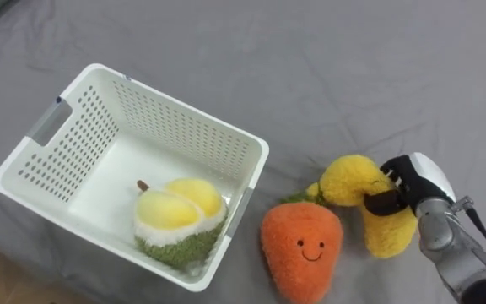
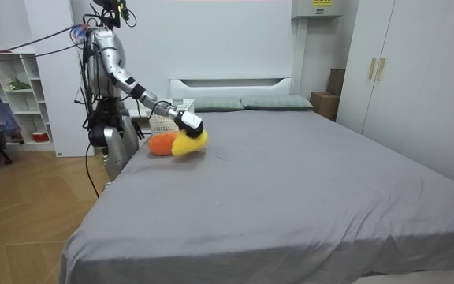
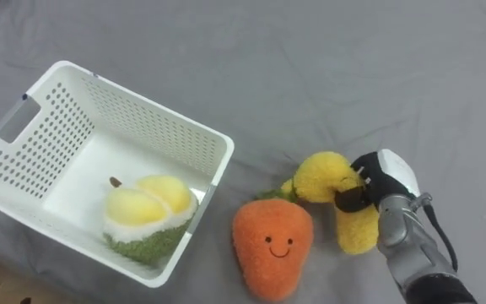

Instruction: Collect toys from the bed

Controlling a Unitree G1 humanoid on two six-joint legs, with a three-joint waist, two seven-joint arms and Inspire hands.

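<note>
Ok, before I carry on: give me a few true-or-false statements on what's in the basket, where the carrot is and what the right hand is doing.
1. The durian plush lies inside the white basket. True.
2. The carrot plush is in the basket too. False: it lies on the grey bed, just outside the basket.
3. The right hand has its fingers curled round the yellow plush. True.
4. The yellow plush hangs over the basket. False: it is on the carrot plush's far side from the basket, low at the bed.
</note>
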